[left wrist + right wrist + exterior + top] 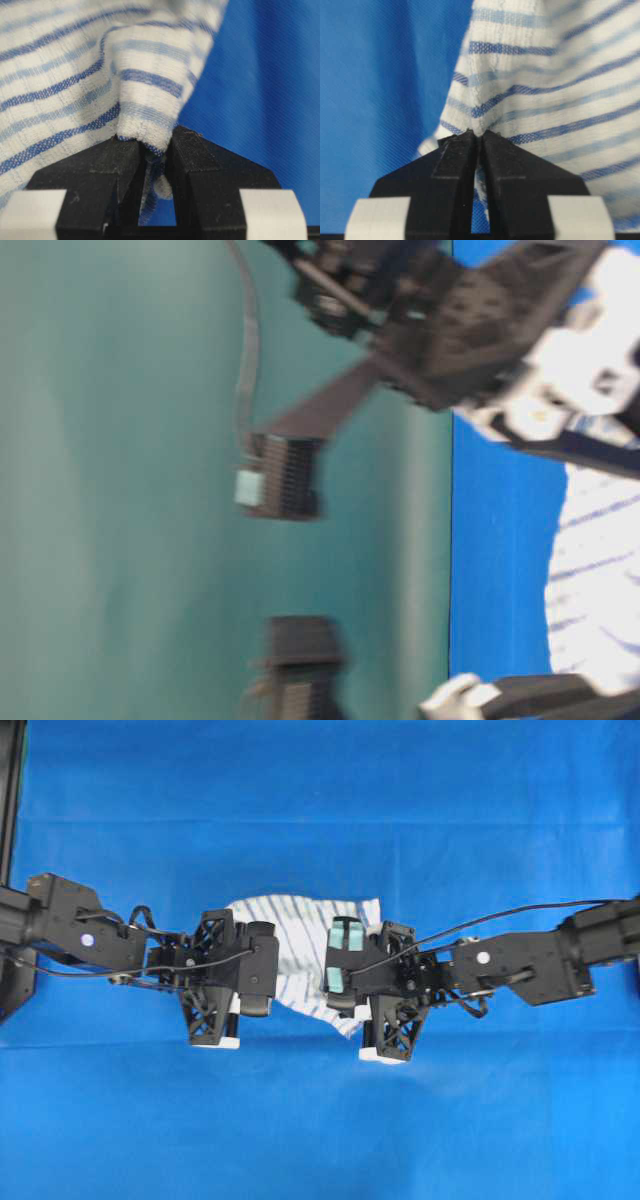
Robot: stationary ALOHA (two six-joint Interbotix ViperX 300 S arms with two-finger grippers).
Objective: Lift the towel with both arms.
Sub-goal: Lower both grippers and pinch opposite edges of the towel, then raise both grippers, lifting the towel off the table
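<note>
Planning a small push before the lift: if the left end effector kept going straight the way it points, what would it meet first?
The towel itself: the left end effector is already pinching a fold, with more striped cloth bunched directly ahead.

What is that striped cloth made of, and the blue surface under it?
The small white towel with thin blue stripes looks like soft woven cotton: a fuzzy, ribbed weave shows and it bunches into folds. The plain blue table covering seems to be a smooth, matte fabric with a fine diagonal weave; its exact fibre is unclear.
</note>
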